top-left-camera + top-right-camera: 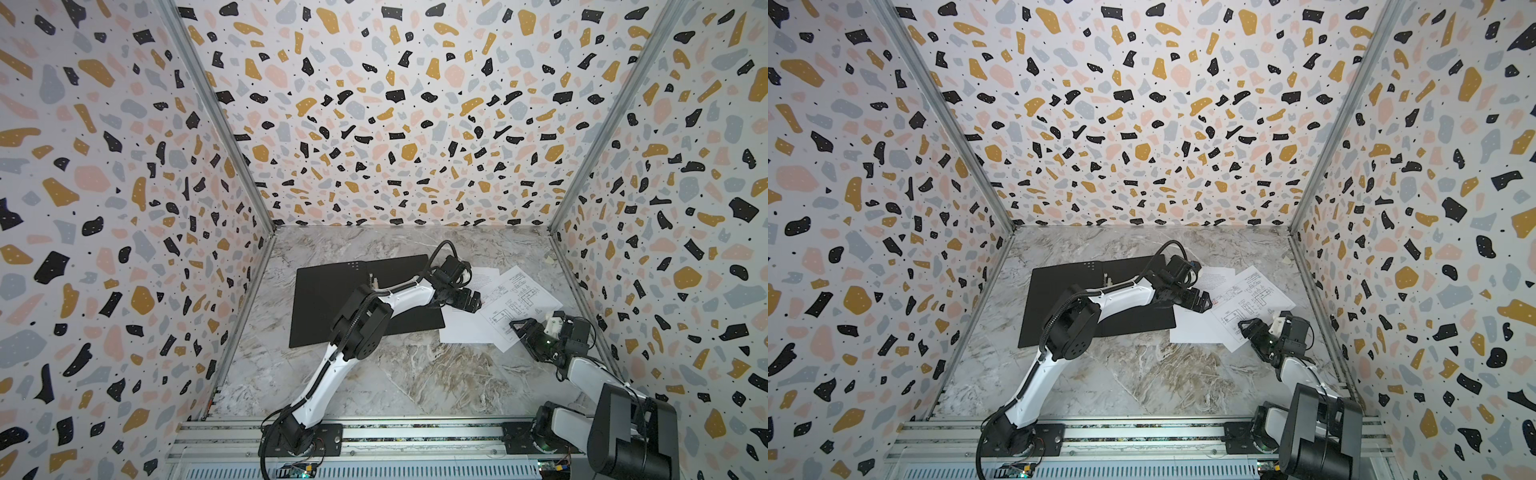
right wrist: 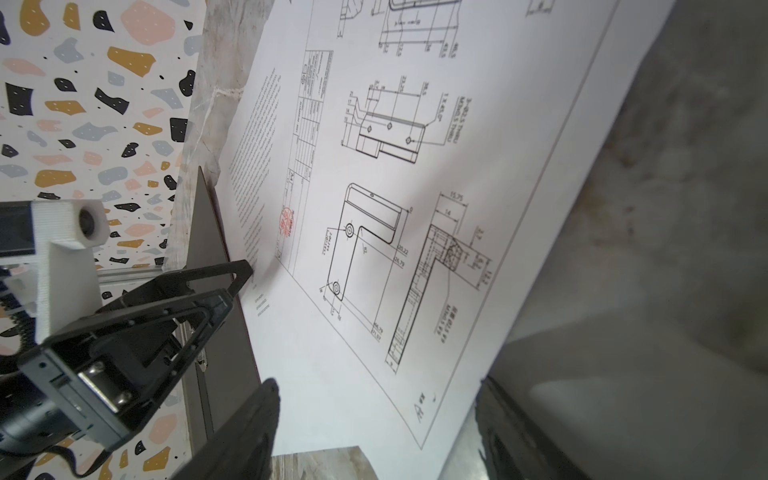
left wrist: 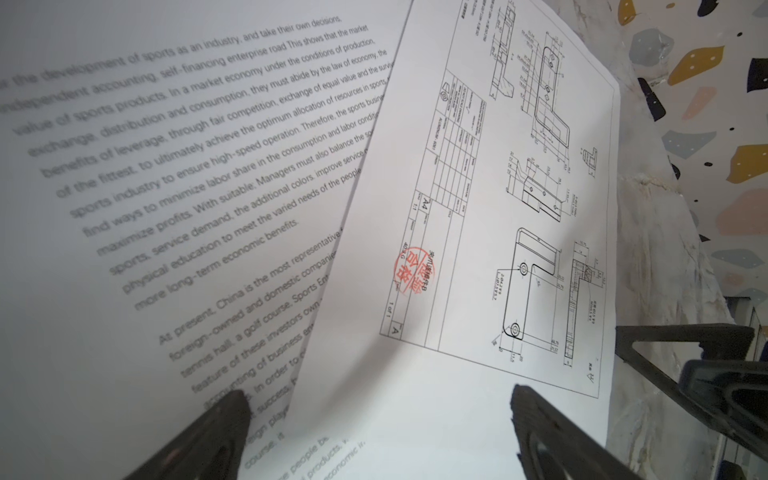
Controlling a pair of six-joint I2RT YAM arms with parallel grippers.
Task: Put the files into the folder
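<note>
The folder [image 1: 324, 299] [image 1: 1054, 291] lies open on the table, its black inside facing up. To its right lie the files: a sheet of printed text [image 1: 461, 330] [image 3: 166, 208] with a drawing sheet [image 1: 519, 299] [image 2: 415, 208] bearing a red stamp askew on top. My left gripper [image 1: 471, 301] [image 3: 376, 395] is open just above both sheets, close to the folder's right edge. My right gripper [image 1: 519, 328] [image 2: 378, 382] is low over the drawing sheet's near corner. Its jaws stand apart, with that corner between them and nothing gripped.
Speckled walls close the marble table [image 1: 395, 374] on the left, back and right. An aluminium rail [image 1: 415, 432] carrying both arm bases runs along the front. A small pale scrap [image 1: 549, 259] lies by the right wall at the back.
</note>
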